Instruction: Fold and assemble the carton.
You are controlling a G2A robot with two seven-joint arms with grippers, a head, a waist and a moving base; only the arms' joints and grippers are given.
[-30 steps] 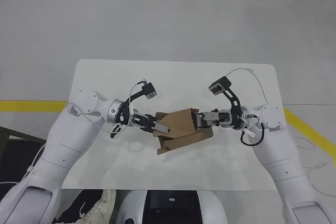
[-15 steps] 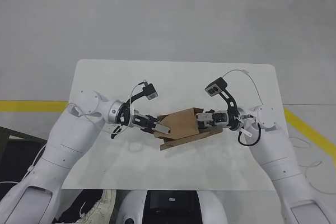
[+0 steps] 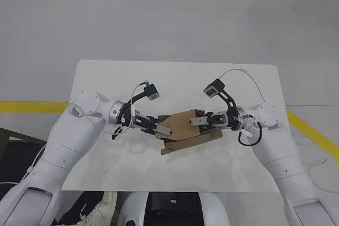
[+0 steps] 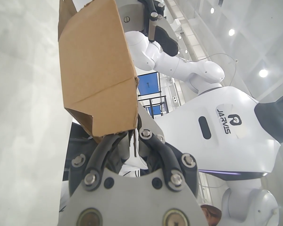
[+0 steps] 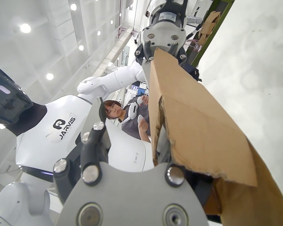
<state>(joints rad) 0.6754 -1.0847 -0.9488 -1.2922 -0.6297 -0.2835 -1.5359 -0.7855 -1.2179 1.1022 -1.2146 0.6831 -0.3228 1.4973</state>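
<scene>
The brown carton (image 3: 183, 129) sat over the middle of the white surface (image 3: 101, 85), stretched between the two arms, with one long edge slanting towards the robot's side. It was only partly folded: broad flat panels met at creases, and a loose flap with a ragged, torn edge (image 5: 191, 165) hung at the right arm's end. Whether its lower edge touched the surface could not be told. The left pincer (image 3: 161, 129) was narrow and clamped on the carton's left end. In the left wrist view the cardboard's edge (image 4: 122, 131) ran down between its fingers. The right pincer (image 3: 201, 120) stood wide at the carton's other end. One finger (image 5: 99, 111) was spread clear of the cardboard with open space beside it, and the panel lay against the side where the other finger was hidden. From the left wrist view that same free finger, with its black pad (image 4: 166, 42), stood apart from the carton's far end.
</scene>
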